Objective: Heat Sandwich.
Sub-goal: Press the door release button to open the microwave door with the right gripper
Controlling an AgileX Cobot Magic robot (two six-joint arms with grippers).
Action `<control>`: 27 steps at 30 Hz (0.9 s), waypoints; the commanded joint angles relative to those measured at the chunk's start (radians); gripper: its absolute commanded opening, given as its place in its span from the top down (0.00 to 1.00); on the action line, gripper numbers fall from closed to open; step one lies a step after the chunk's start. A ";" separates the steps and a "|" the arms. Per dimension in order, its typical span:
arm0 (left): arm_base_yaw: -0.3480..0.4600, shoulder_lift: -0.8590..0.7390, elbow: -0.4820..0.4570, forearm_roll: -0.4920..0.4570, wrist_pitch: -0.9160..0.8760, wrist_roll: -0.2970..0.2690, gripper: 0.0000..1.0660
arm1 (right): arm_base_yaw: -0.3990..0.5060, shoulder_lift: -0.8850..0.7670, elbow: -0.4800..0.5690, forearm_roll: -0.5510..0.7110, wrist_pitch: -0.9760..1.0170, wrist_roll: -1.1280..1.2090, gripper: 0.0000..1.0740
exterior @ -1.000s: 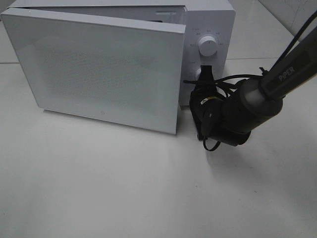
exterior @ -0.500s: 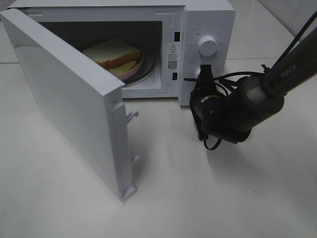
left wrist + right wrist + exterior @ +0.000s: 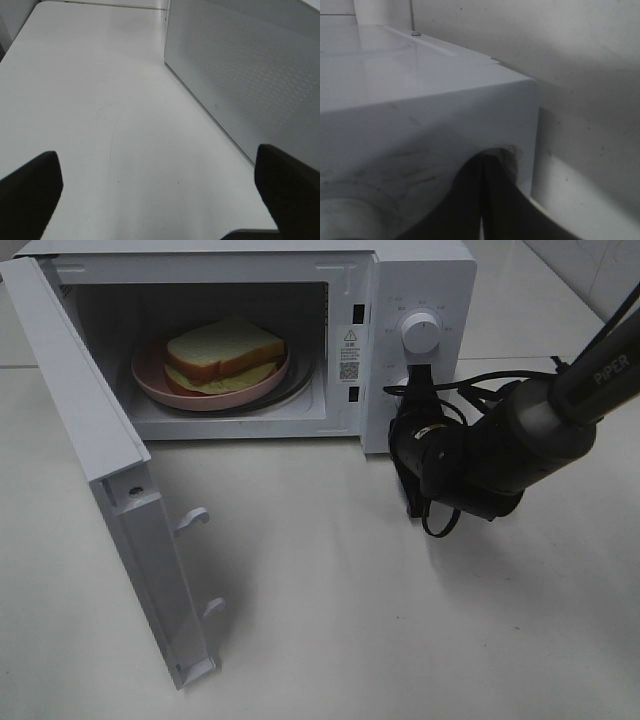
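sandwich (image 3: 225, 348) on plate (image 3: 150, 378) in open mw (image 3: 440, 285); l fingers (image 3: 30, 195) apart, r fingers (image 3: 460, 205) together

We find the exterior high camera set above and in front, looking down at moderate range onto the microwave (image 3: 440, 290), its open door (image 3: 120, 480) and the bench (image 3: 330, 620). The left wrist camera looks low across the bench (image 3: 100, 100) at the door's outer face (image 3: 250, 65), which is near. The right wrist camera sits very close to a microwave corner (image 3: 420, 100). The exterior view also covers both wrist subjects.
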 commanded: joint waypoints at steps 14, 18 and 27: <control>0.002 -0.005 0.002 -0.008 -0.013 0.000 0.07 | 0.097 -0.126 0.166 0.017 -0.077 0.030 1.00; 0.002 -0.005 0.002 -0.008 -0.013 0.000 0.07 | 0.127 -0.180 0.223 0.022 -0.075 0.028 1.00; 0.002 -0.005 0.002 -0.008 -0.013 0.000 0.07 | 0.140 -0.363 0.327 -0.049 0.101 -0.079 1.00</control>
